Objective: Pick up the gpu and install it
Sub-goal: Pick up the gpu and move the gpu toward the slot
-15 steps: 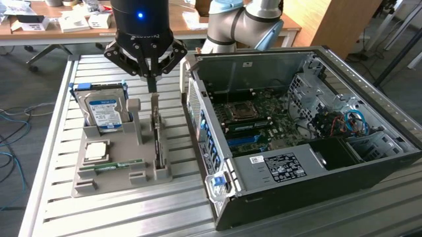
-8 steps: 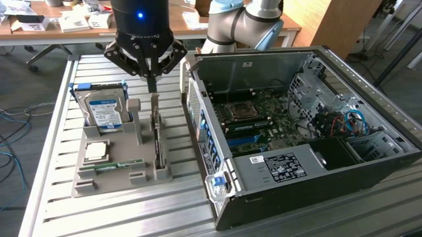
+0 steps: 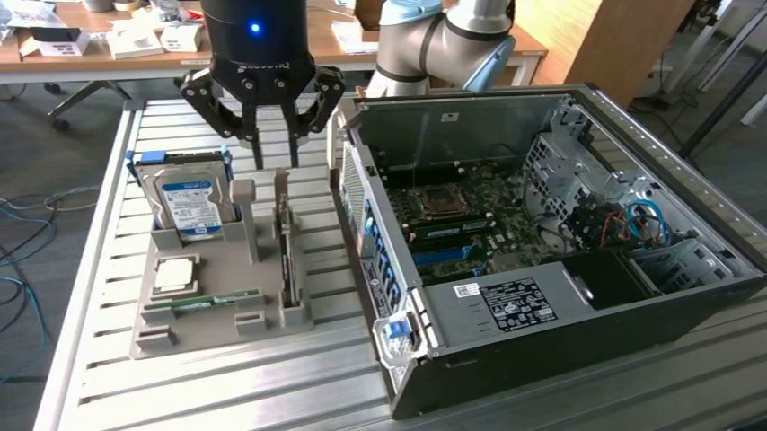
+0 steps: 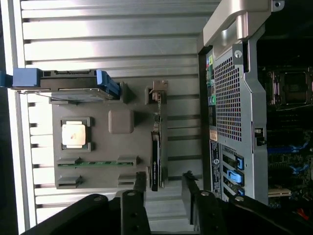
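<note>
The gpu (image 3: pixel 286 247) stands on edge in a slot of the grey holder (image 3: pixel 204 337), between the hard drive (image 3: pixel 192 202) and the open computer case (image 3: pixel 504 301), on the slatted surface (image 3: pixel 240 386). Above one end of it, the fingers (image 3: pixel 257 144) hang spread apart, gripping nothing.

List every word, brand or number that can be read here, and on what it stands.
No text can be read for sure.
On the gripper: white brand print on its body, upside down, blurred.
On the hard drive: blue label, print too small.
On the white sticker inside the computer case: print too small.
</note>
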You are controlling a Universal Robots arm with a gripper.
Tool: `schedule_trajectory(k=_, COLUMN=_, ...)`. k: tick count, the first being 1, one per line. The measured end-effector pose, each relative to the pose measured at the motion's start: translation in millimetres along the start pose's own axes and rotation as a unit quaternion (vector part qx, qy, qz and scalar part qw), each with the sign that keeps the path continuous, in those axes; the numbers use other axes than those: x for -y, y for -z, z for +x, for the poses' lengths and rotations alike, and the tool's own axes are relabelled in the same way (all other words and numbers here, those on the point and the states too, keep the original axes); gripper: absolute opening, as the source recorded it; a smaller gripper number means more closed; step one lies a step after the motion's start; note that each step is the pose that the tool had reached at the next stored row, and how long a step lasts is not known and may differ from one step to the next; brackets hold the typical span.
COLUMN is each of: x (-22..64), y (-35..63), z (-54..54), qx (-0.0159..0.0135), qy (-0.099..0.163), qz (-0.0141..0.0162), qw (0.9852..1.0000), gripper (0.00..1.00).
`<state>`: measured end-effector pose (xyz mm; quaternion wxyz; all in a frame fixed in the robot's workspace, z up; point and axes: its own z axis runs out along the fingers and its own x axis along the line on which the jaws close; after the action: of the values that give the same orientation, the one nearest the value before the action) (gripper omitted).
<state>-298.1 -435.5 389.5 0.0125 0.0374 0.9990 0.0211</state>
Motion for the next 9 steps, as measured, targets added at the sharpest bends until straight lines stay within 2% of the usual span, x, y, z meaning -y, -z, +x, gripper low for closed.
schedule_trajectory(k=3, x=0.0, y=0.0, z=0.0, qx=0.0, qy=0.0, qz=0.0, qw=1.0, gripper=0.53)
schedule_trajectory(k=4, x=0.0, y=0.0, z=0.0, qx=0.0, qy=0.0, qz=0.0, qw=1.0, gripper=0.53)
schedule_trajectory(k=5, x=0.0, y=0.0, z=0.0, qx=0.0, qy=0.0, qz=0.0, qw=1.0, gripper=0.59)
schedule_trajectory(k=9, x=0.0, y=-0.1, z=0.0, qx=0.0, qy=0.0, qz=0.0, qw=1.0, gripper=0.59)
